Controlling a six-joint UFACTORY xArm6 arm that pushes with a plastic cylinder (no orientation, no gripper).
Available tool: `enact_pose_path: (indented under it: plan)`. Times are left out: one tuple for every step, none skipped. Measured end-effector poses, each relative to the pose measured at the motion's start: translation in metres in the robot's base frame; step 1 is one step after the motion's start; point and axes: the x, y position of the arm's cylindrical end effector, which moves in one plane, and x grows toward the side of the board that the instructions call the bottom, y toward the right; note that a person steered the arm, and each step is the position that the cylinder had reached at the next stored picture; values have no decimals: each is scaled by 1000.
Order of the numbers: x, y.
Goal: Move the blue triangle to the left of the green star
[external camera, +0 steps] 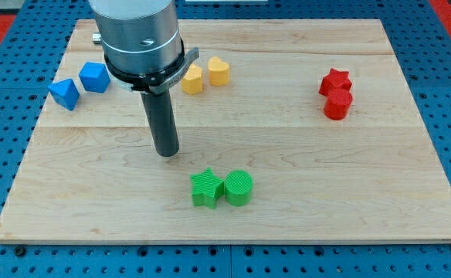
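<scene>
The blue triangle (64, 93) lies near the board's upper left edge, beside a blue cube-like block (94, 76) just to its right. The green star (205, 188) sits low in the middle of the board, touching a green cylinder (239, 188) on its right. My tip (166, 153) rests on the board above and to the left of the green star, well to the right of and below the blue triangle. It touches no block.
Two yellow blocks (192, 79) (218, 71) lie close together at the top middle, just right of the rod. A red star (335, 80) and a red cylinder (337, 104) sit together at the right. The wooden board (380, 193) has blue pegboard around it.
</scene>
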Motion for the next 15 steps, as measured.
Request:
enact_pose_path:
  plan:
    - [-12,-2]
    - [-46,-5]
    - [-39,35]
    - [-39,73]
    - [-77,4]
    - [-64,-61]
    - [-48,-212]
    - [-49,-219]
    - [-51,-219]
    - [-59,-219]
    - [-106,-219]
    - [-141,-217]
    - [-92,-173]
    - [-73,-120]
    - [-97,-114]
